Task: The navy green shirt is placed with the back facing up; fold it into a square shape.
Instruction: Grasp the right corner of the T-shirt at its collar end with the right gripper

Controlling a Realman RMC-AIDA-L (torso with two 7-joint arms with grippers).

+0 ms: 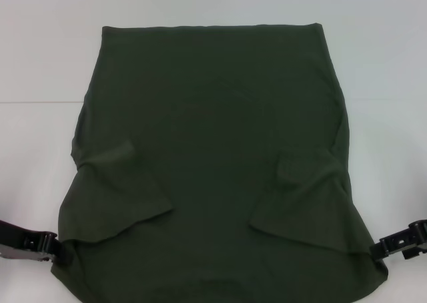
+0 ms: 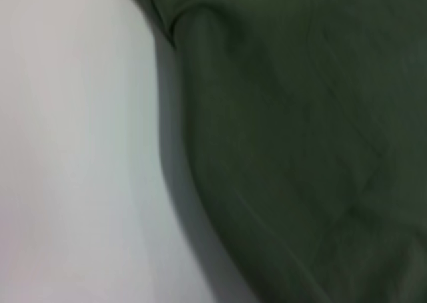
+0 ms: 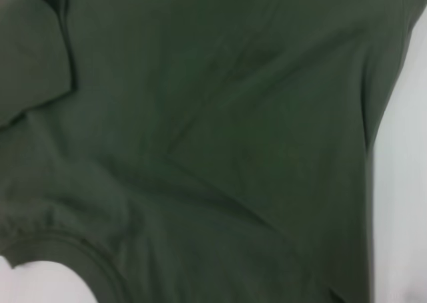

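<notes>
A: Navy green shirt (image 1: 213,149), one item. Location?

B: Flat on the white table (image 1: 40,63), plain side up. Straight hem at the far edge; shoulders at the near edge. Both short sleeves folded inward over the body, the left sleeve flap (image 1: 120,196) and the right sleeve flap (image 1: 307,209) each lying as an angled panel. The cloth widens toward the near edge.

A: Left gripper (image 1: 57,248)?

B: At the shirt's near left corner, touching the fabric edge, low by the table. Its fingers are pinching the cloth. The left wrist view shows only a fold of shirt (image 2: 300,149) beside bare table (image 2: 67,149).

A: Right gripper (image 1: 381,247)?

B: At the near right corner, above the fabric edge. Finger state cannot be told. The right wrist view is filled with shirt (image 3: 213,116), a curved ribbed edge (image 3: 80,249) showing, apparently the neckline.
</notes>
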